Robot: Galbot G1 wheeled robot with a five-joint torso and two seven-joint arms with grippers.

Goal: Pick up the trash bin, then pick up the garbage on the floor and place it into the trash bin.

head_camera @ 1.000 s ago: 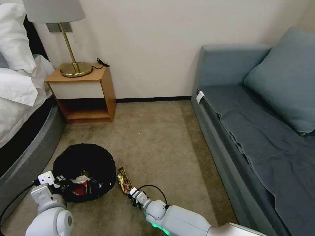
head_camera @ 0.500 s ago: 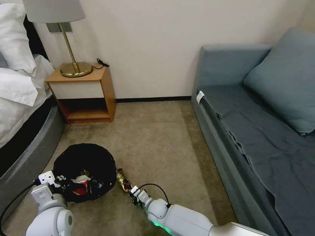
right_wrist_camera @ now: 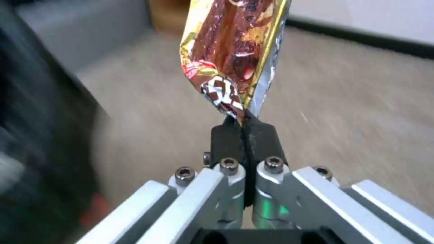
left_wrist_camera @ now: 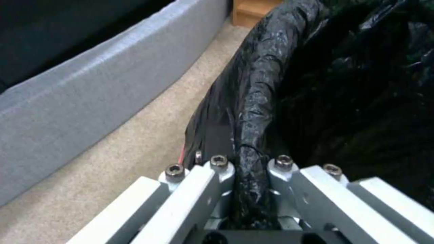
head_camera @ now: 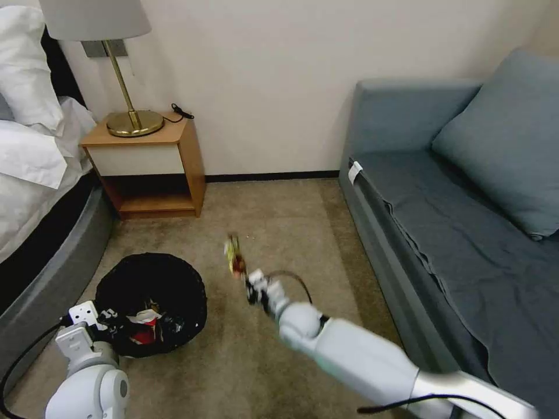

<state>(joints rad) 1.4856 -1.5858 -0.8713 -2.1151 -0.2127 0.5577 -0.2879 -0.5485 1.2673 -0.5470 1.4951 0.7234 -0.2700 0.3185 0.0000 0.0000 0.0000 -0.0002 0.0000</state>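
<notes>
Right gripper [right_wrist_camera: 244,130] has its fingers [right_wrist_camera: 262,135] pinched flat on the bottom corner of the gold-brown wrapper [right_wrist_camera: 233,51], which stands up from the tips, off the carpet [head_camera: 279,233]. Looks feather-light, crinkly and slick foil, so I'd guess a corner pinch is plenty, though it could slide out. Off to the side, the left gripper [left_wrist_camera: 251,169] is clamped on the trash bin [head_camera: 151,297] rim, bag plastic bunched between its fingers [left_wrist_camera: 219,169]. Red-white packet [head_camera: 142,329] already sits inside.

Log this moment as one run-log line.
left gripper: shut on black-bagged round trash bin rim | right gripper: shut on gold-brown foil wrapper, above carpet
</notes>
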